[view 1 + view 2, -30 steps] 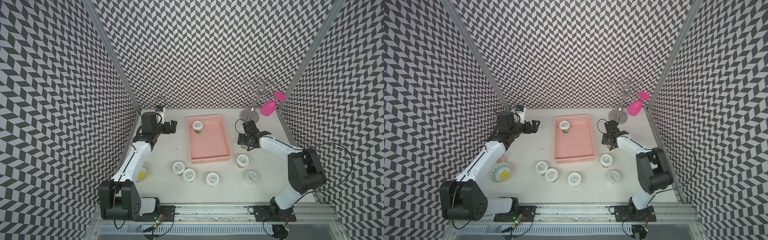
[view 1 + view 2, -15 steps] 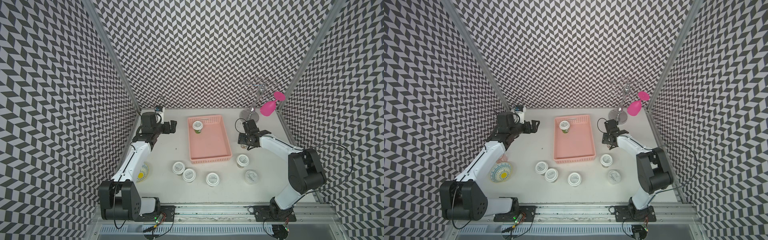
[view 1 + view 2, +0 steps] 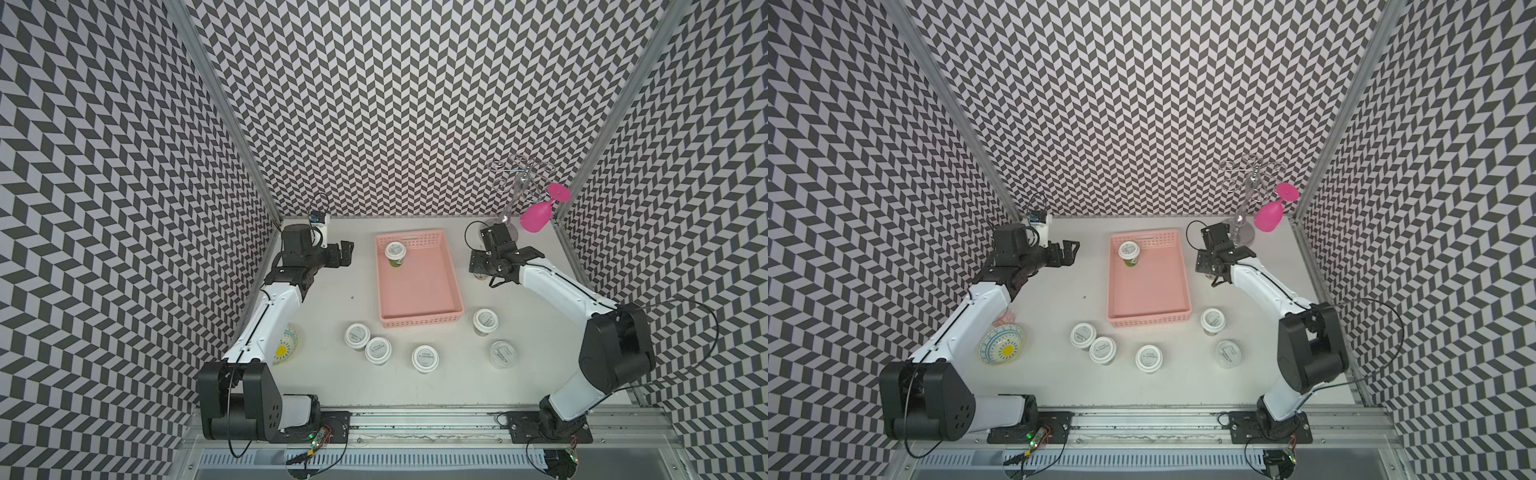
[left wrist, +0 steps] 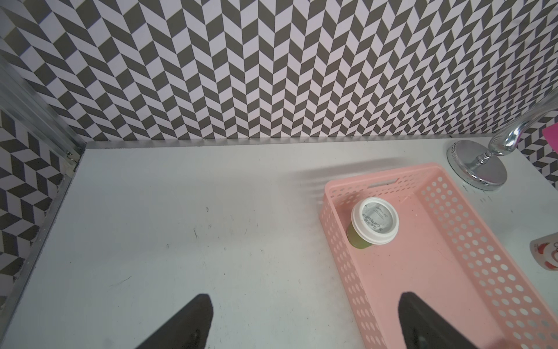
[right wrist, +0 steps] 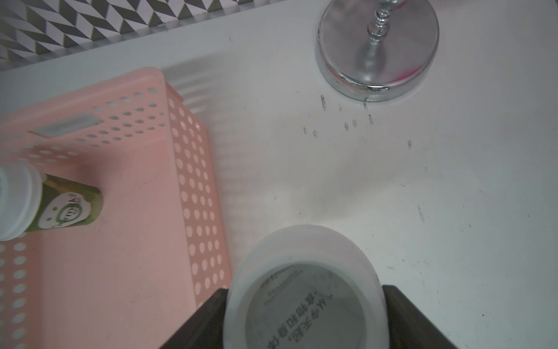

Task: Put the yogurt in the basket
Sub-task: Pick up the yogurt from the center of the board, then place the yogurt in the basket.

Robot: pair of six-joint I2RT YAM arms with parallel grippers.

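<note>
Yogurt tub (image 5: 302, 272), white-lidded (dark print), clasped by right gripper (image 5: 305, 290); left gripper (image 4: 305, 296) spread wide

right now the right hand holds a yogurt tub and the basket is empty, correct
No: the basket is not empty; the left wrist view shows one green yogurt tub standing in it. The right hand does hold a second tub.

Top views: high over the near edge, facing down and far; both take in the whole table (image 3: 332, 316).
Left wrist: low, faces the far end of the basket (image 4: 422, 272).
Right wrist: closest, shares that end.
</note>
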